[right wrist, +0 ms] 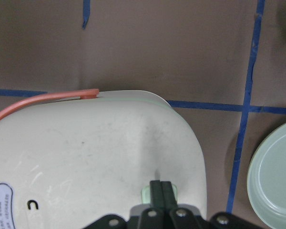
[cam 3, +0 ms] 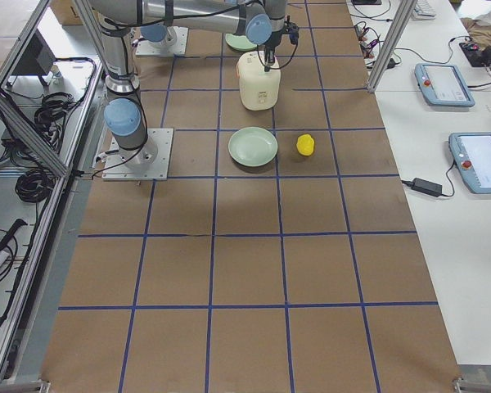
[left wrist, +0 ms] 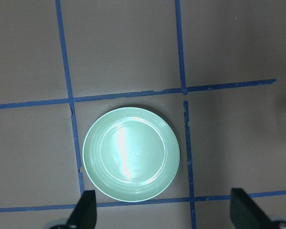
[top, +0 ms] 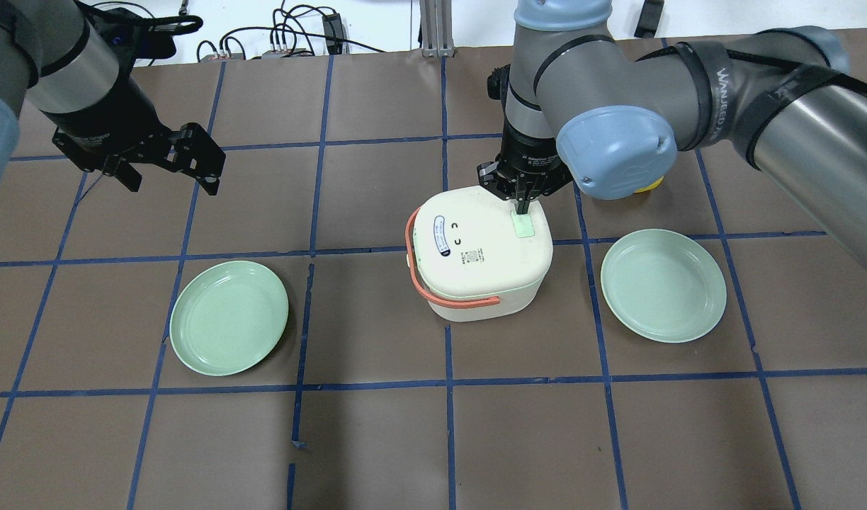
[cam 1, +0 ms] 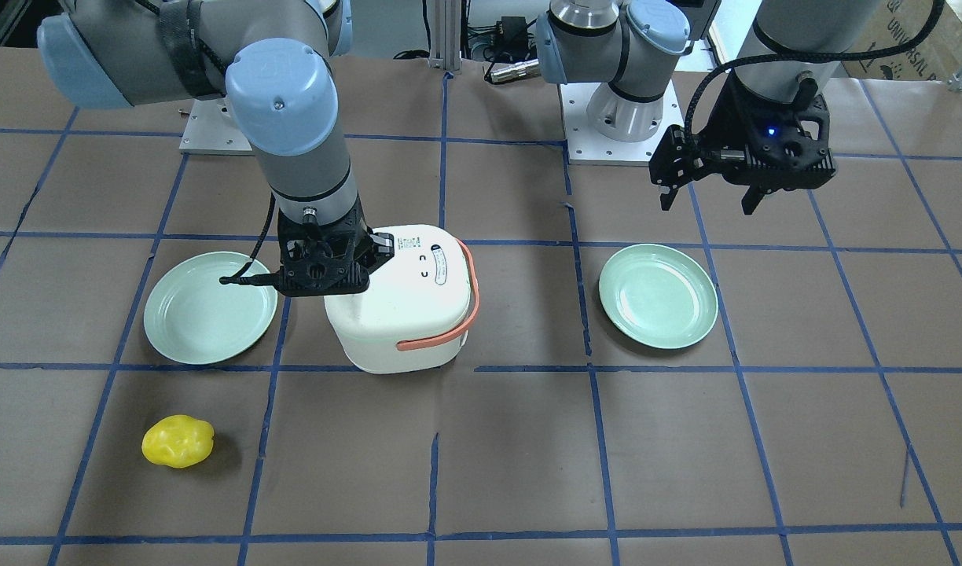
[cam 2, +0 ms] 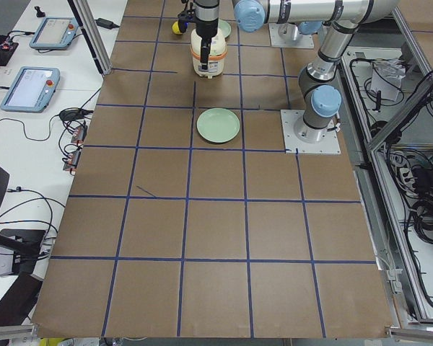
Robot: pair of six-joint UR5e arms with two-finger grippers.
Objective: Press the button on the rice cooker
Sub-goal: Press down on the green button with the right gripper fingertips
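A cream rice cooker (top: 479,251) with an orange handle (top: 451,299) stands at the table's middle. Its pale green button (top: 522,225) is on the lid's right edge. My right gripper (top: 521,207) is shut, fingers pressed together, with the tips touching the button (right wrist: 148,194); the right wrist view shows the shut fingertips (right wrist: 162,188) on it. In the front view that gripper (cam 1: 328,271) hides the button. My left gripper (top: 171,180) is open and empty, hovering over the table's far left, above a green plate (left wrist: 131,153).
Two light green plates lie on either side of the cooker (top: 228,326) (top: 662,285). A yellow pepper-like thing (cam 1: 178,441) lies beyond the right plate. Blue tape lines grid the brown table.
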